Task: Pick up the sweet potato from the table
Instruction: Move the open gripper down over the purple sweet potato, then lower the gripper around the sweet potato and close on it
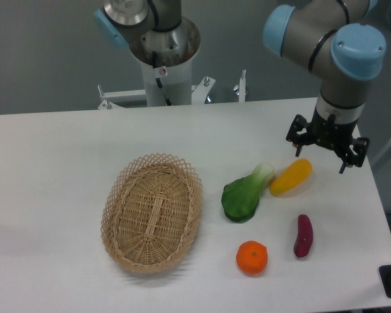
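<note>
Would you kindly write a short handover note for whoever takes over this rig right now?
Gripper: open, empty, hovering above the yellow elongated vegetable.
Small dark purple sweet potato: lying untouched on the white table, near the right edge, right of the round orange fruit.
Done: nothing grasped yet.
Left: move over the sweet potato, descend, close on it and lift.

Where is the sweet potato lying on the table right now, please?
The sweet potato lies near the table's front right corner, right of the orange and in front of the yellow vegetable.
</note>
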{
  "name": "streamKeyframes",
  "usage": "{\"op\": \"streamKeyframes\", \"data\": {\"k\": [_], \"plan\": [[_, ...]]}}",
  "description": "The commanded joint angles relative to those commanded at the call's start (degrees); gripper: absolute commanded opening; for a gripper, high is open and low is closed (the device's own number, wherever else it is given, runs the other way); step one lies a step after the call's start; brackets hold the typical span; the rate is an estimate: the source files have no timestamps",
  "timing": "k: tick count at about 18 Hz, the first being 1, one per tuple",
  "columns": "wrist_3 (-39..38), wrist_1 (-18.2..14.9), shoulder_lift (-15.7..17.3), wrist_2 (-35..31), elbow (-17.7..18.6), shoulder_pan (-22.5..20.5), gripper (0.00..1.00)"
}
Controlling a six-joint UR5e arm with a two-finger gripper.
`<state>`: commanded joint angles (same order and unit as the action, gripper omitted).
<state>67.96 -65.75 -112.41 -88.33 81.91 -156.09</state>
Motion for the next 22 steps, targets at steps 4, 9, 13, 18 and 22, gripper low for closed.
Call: {"op": "streamKeyframes", "data": {"k": [4, 9, 13, 18, 22], "plan": [[-5.8, 4.7, -3.6, 1.9, 0.1, 0.4, 1.0], [-6.9, 12.8, -10.0, 3.3, -1.0, 2.3, 1.0], [-6.4, 19.6, -13.9, 3.5, -0.4, 3.7, 1.0], [-6.3, 21.4, -16.6, 3.3, -0.9, 4.1, 1.0], [-4.8, 22.2, -17.4, 3.1, -0.4, 4.2, 1.0]]}}
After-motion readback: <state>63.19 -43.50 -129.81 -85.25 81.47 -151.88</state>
